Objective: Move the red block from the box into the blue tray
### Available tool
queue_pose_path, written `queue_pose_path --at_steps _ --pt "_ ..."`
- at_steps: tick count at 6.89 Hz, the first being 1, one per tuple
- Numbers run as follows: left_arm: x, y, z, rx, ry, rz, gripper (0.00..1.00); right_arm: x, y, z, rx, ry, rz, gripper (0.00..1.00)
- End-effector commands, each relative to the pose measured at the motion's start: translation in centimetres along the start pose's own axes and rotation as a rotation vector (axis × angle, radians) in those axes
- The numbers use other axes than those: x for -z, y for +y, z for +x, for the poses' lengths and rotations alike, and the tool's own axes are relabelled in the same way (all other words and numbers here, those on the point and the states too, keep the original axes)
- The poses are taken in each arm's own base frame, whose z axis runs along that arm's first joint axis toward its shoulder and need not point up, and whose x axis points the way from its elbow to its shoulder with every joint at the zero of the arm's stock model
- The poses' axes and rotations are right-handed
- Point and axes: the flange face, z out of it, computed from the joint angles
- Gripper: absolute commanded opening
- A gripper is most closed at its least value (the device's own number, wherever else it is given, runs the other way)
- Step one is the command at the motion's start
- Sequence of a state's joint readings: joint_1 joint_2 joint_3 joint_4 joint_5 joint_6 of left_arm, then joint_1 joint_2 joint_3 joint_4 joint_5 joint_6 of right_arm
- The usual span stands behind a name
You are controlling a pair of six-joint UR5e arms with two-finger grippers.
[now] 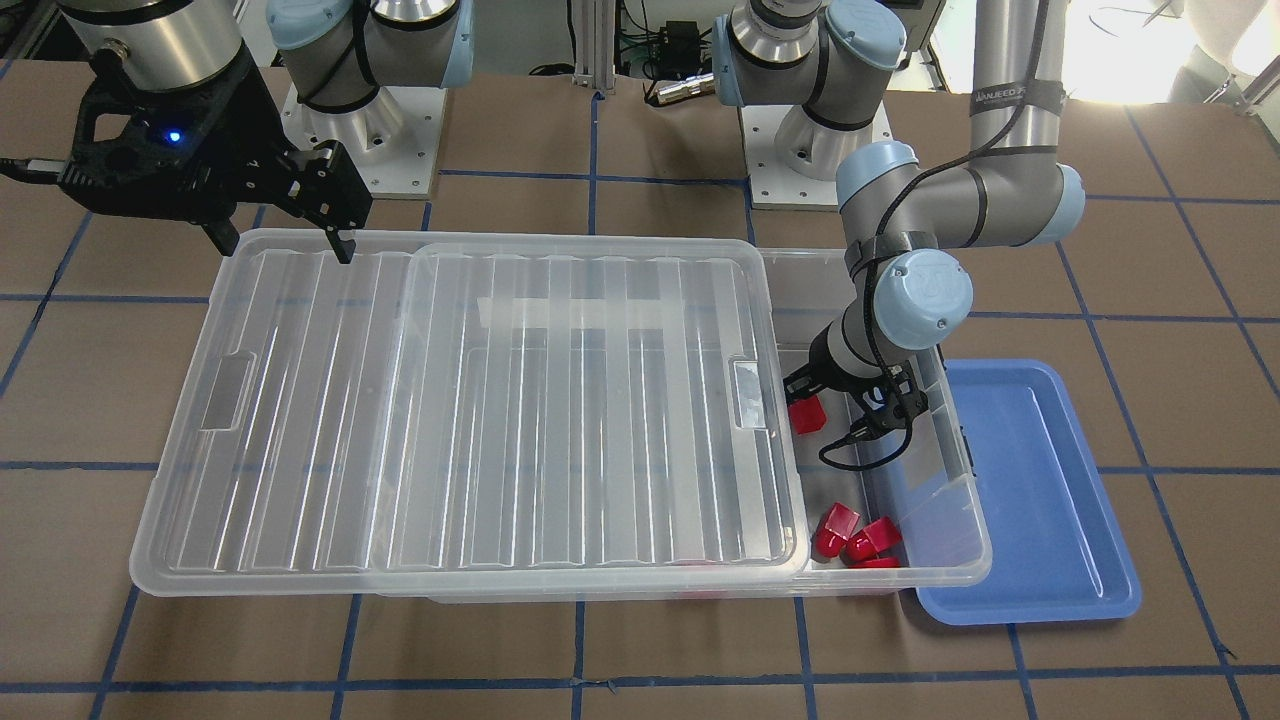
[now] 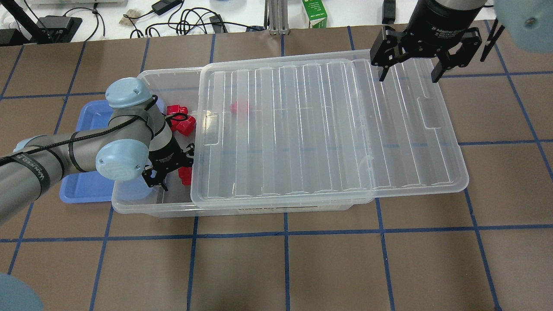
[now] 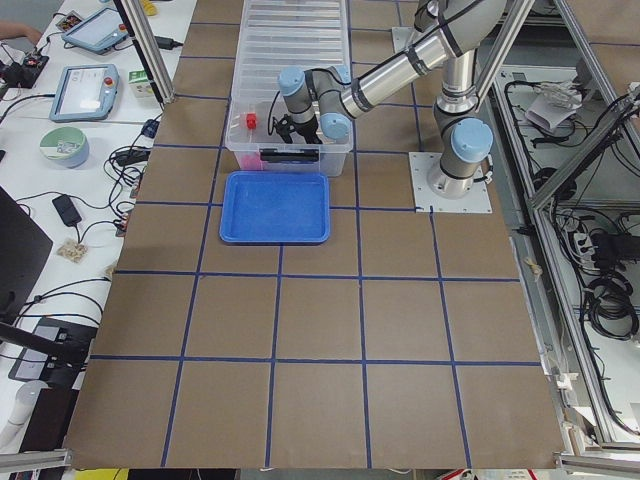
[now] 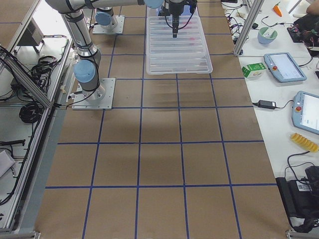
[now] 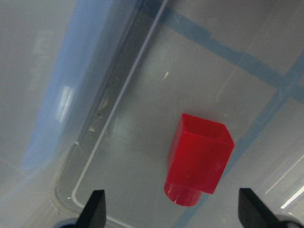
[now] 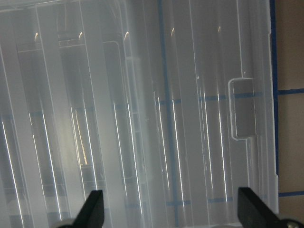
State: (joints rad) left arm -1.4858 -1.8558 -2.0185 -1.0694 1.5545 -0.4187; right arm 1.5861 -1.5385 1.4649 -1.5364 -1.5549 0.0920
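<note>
The clear box has its ribbed lid slid aside, so the end by the blue tray is uncovered. My left gripper is inside that open end, open, straddling a red block. In the left wrist view the red block lies on the box floor between the open fingertips, untouched. My right gripper is open and empty, hovering over the lid's far end. The blue tray lies empty beside the box.
Several more red blocks lie in the box's open corner, and one shows through the lid. The lid overhangs the box on the right arm's side. The box wall stands between the left gripper and the tray.
</note>
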Motion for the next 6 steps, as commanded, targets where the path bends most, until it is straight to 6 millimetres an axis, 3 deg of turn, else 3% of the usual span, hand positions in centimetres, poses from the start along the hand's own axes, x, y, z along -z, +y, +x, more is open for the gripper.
queue_pose_path --at_steps 1,3,4,5,6 --pt "-0.45 -0.11 0.35 -0.005 -0.003 0.006 0.92 0.01 0.00 -0.03 0.000 -0.003 0.000 1.00" --pt "-0.98 0.03 0.45 -0.005 0.001 0.017 0.85 -0.09 -0.04 0.00 0.000 0.001 -0.002 1.00" --pt "-1.01 -0.02 0.50 -0.010 0.005 0.019 0.75 -0.09 -0.04 0.00 0.001 0.001 -0.002 1.00" --pt "-1.26 -0.11 0.56 -0.016 0.005 0.016 0.43 -0.02 0.03 -0.01 0.002 -0.001 -0.002 1.00" --pt "-0.78 -0.35 0.67 -0.021 0.010 0.027 0.19 -0.10 0.04 -0.04 0.003 -0.004 -0.004 1.00"
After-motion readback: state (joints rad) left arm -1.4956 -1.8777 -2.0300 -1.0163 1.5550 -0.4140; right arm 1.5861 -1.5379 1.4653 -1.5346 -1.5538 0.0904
